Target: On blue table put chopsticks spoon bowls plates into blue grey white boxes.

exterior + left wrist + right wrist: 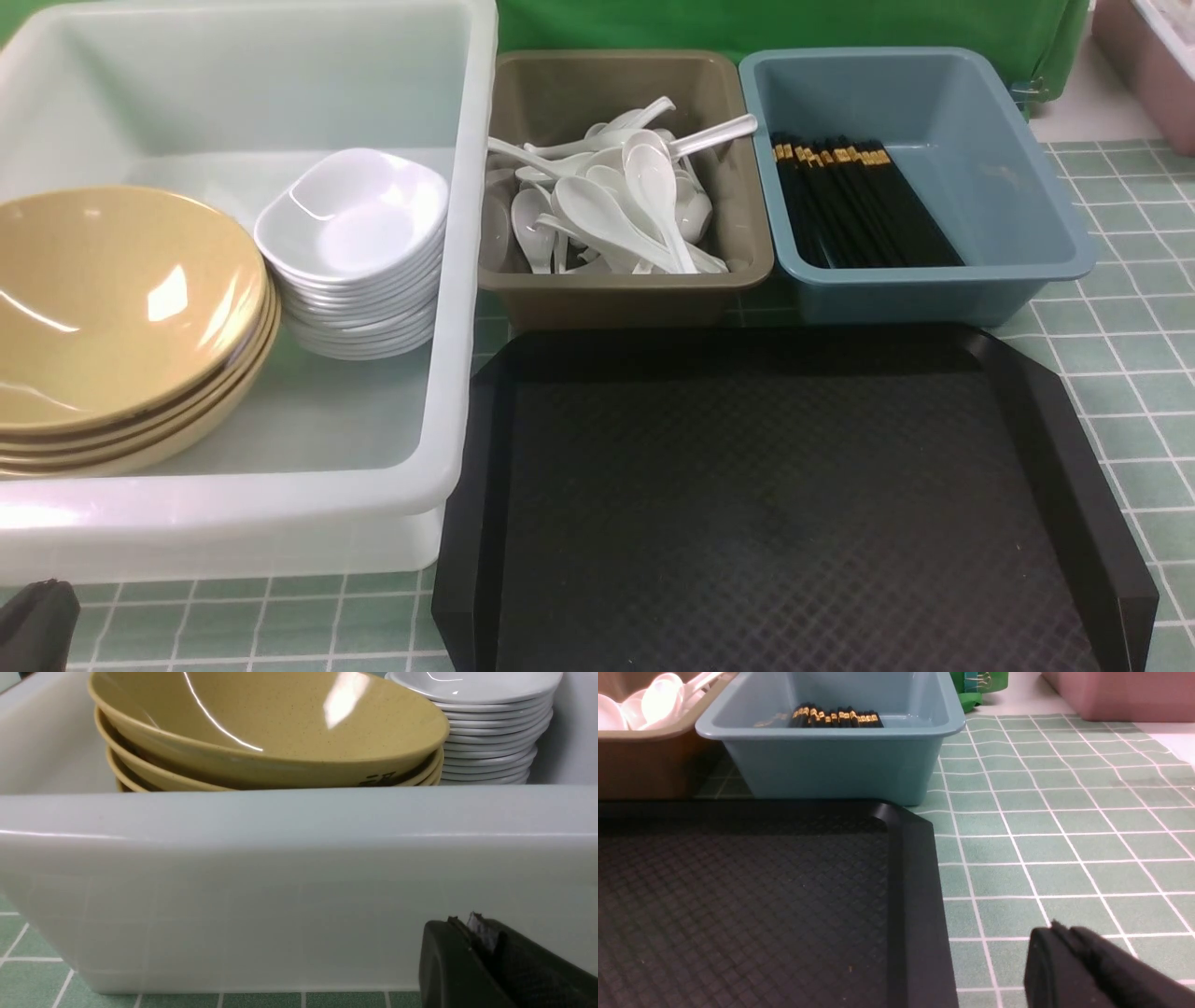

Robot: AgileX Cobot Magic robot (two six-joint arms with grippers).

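The white box (448, 392) at the left holds a stack of yellow bowls (121, 308) and a stack of white plates (359, 252). The grey box (747, 252) holds several white spoons (607, 201). The blue box (1036, 215) holds black chopsticks (854, 201). My left gripper (462, 926) is shut and empty, low in front of the white box's near wall (280, 882); a part of it shows at the front view's bottom left (37, 621). My right gripper (1057, 931) is shut and empty over the green tablecloth, right of the black tray (915, 882).
The black tray (775, 504) lies in front of the grey and blue boxes, with nothing on it. A pink bin (1153, 56) stands at the far right back. A green backdrop (794, 23) rises behind the boxes.
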